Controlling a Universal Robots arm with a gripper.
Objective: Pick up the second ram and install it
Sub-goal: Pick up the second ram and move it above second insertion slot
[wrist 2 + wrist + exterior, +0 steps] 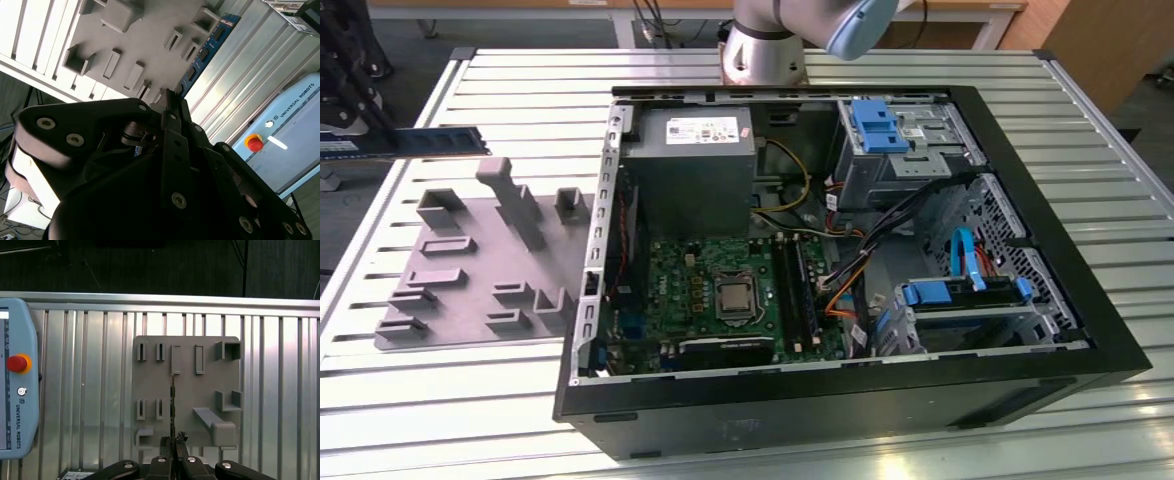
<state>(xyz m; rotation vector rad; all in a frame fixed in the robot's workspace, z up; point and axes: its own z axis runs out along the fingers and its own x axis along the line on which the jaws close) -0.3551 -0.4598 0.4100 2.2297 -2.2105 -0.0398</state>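
Exterior view's far left, in the air: the second ram (pixel 438 139), a long, thin, flat blue-green circuit-board stick with dark chips. The black linkage gripper (pixel 174 441) is clamped on it. It hangs above the slatted aluminium table (pixel 440 400) and the grey plastic fixture plate (pixel 480 265), touching neither.

Step in hand, my judgement: carry, with the ram off the fixture. Held in the gripper, the stick acts as a lever, so slow moves and a steady clamp. Going rightward, it should clear the fixture's tall grey post (pixel 511 200), then the left wall of the open black computer case (pixel 854 395), without brushing either. The long black motherboard slots (pixel 790 275) run near-to-far in the exterior view, so the stick's long axis has to match them before any pressing.

Axis: in both wrist views it lies level, crosswise to the downward-pointing gripper. The first wrist view has it edge-on. In the exterior view it reads left–right, parallel to the table slats; whether one end is free or both I cannot tell there.
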